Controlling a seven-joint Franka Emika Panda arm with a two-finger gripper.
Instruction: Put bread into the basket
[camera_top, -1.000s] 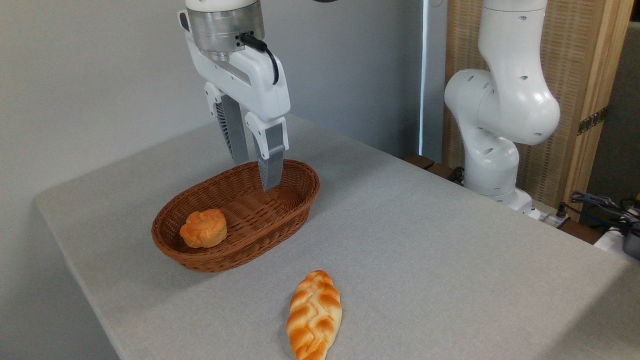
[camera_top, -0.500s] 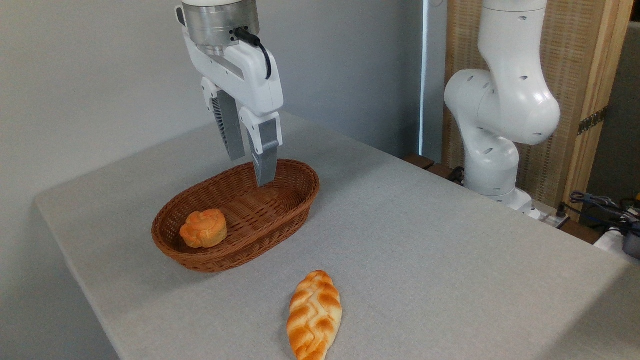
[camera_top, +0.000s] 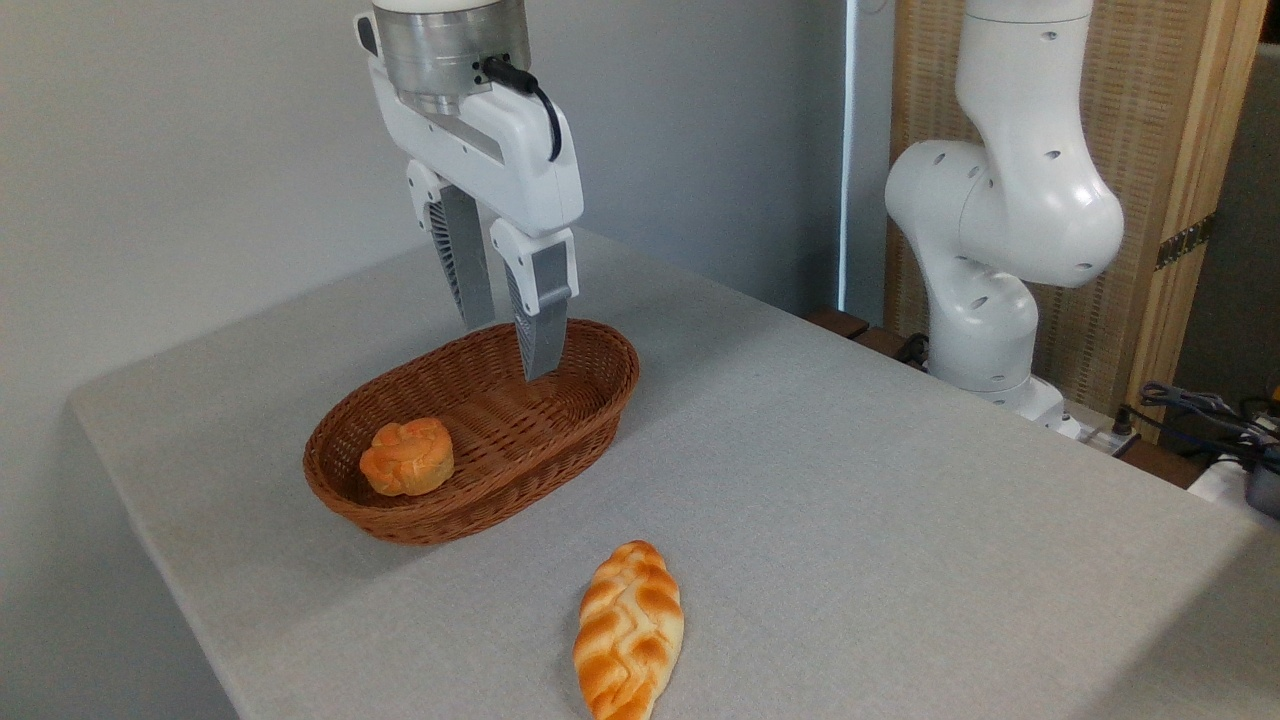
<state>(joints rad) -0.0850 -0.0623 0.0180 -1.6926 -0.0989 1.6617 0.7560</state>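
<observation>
Over basket (camera_top: 590, 395) | our gripper (camera_top: 510, 350) nearly still since earlier, fingers parted, empty | bread (camera_top: 407, 457) inside unmoved

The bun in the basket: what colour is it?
Orange-golden on its knotted top, paler on the sides. The bun shows clearly in the fixed camera view.

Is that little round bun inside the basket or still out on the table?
Inside. The bun sits within the wicker basket, its rim all around it.
</observation>
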